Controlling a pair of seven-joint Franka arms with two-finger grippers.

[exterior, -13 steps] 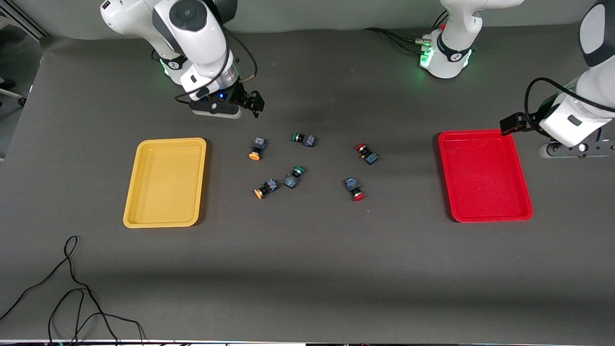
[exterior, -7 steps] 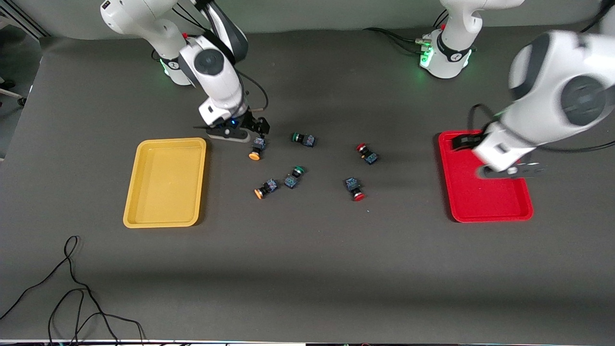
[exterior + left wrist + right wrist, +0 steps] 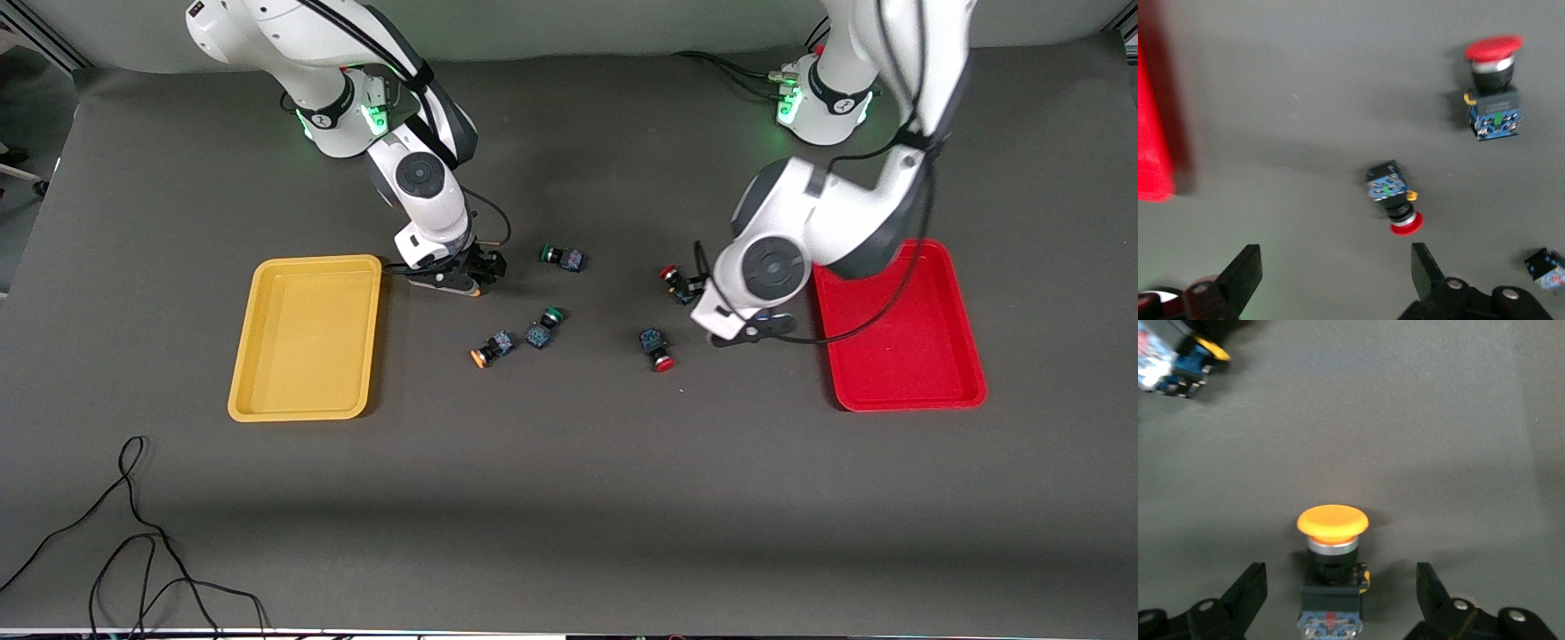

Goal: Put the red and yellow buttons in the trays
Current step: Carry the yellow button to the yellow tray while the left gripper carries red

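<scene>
Dark grey table, both trays on it and bare inside: yellow tray toward the right arm's end, red tray toward the left arm's end, well apart, all six switches between them.

Right gripper low at the table just beside the yellow tray's corner, fingers spread wide, gripping nothing. Yellow button on its side between them, touched by neither, orange cap pointing away from the wrist; in the front view only a sliver of the cap visible under the gripper.

Left gripper well above the table between the red tray and the two red-capped switches, fingers released and wide apart, nothing held. Red button just ahead of the gap, not yet between the tips; same one at. Second red button nearer the front camera, clear of the gripper.

Second yellow button nearer the front camera than the right gripper, with a green-capped switch just beside it. Another green-capped switch beside the right gripper, toward the left arm's end. Loose black cable near the table's front corner, well apart from everything.
</scene>
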